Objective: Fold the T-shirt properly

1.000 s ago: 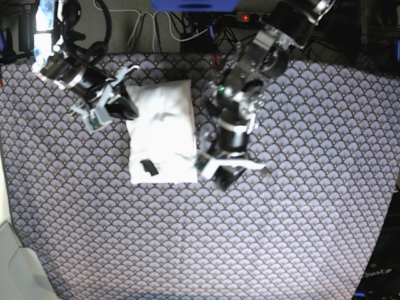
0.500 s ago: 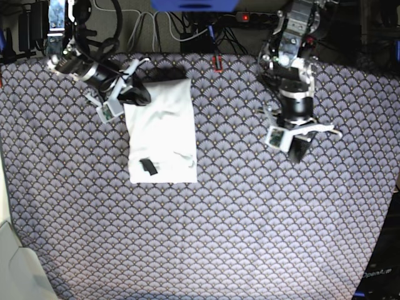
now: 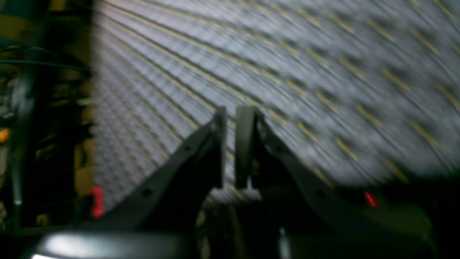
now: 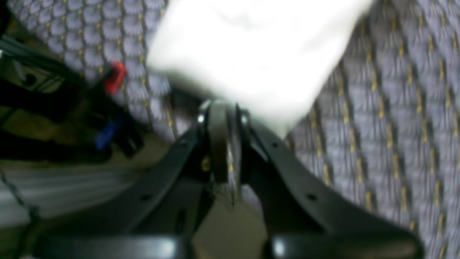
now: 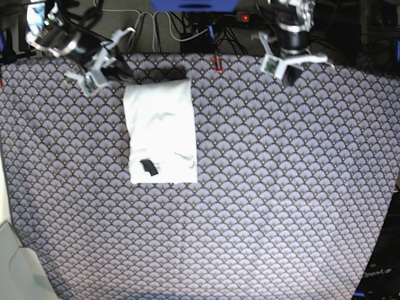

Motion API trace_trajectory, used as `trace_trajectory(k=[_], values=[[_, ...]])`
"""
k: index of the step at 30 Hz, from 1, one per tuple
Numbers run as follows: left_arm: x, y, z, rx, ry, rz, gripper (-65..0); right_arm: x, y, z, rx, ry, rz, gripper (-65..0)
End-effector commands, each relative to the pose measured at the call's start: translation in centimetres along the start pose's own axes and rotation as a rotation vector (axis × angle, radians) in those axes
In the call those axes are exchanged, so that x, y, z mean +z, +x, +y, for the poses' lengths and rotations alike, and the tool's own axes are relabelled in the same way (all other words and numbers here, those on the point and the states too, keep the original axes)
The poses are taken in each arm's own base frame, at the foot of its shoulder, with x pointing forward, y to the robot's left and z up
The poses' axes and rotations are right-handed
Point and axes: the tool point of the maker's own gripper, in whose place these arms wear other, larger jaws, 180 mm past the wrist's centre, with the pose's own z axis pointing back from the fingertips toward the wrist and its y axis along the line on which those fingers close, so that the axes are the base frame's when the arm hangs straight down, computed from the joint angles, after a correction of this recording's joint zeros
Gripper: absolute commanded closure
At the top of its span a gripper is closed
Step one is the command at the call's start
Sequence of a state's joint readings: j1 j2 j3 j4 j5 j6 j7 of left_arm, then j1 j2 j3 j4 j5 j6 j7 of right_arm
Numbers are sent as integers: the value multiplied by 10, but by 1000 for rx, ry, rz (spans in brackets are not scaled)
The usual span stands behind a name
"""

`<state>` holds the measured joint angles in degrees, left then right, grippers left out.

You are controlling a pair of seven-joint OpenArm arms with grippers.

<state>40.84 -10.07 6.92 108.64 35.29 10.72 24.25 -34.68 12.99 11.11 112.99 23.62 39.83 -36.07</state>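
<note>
Two grippers shut, holding nothing.
Folded T-shirt (image 5: pixel 160 132) lies on mat (image 5: pixel 281 187); left gripper (image 3: pixel 230 151) & right gripper (image 4: pixel 224 144) apart from it.

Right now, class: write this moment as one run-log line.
T-shirt: folded rectangle, tag up, on patterned cloth | left gripper: shut, empty | right gripper: shut, empty, beside shirt

Both wrist views are smeared by motion blur. In the right wrist view the T-shirt (image 4: pixel 251 61) is a featureless white shape cut off by the top edge. In the base view the top edge cuts off both arms, and the shirt's print is hidden underneath.
</note>
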Motion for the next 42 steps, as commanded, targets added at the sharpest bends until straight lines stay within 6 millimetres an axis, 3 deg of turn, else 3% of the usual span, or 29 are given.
trace_trajectory(k=[1,5,9,13,20,24,28,32,38,42], values=[[5,1,5,19,14,-12,-44,9,6,-6,2,-21,-34,-6],[18,-22,-13,149,-69,67,-44,35,-26,-15,-49,-81,22,0],[35,-45,-29,192,-144,137,-39,56,-64,-4,-113,-81,102,0],[51,-65,-47,272,-205,215,-2,67,-107,3,-191,-70,184,0],[66,-125,-84,357,-289,407,-3,77,-191,-3,-375,-93,288,0],[62,-159,-104,385,-315,510,-3,68,-235,0,-451,-67,327,0],[48,-190,-133,364,-358,601,-3,42,-288,-1,-508,-69,398,0],[29,-208,-158,416,-369,626,-3,9,-323,-3,-613,-106,416,0],[11,-234,-190,420,-370,720,-3,-23,-321,5,-651,-100,367,0],[2,-256,-196,387,-337,733,-3,-49,-316,1,-537,-137,396,0]])
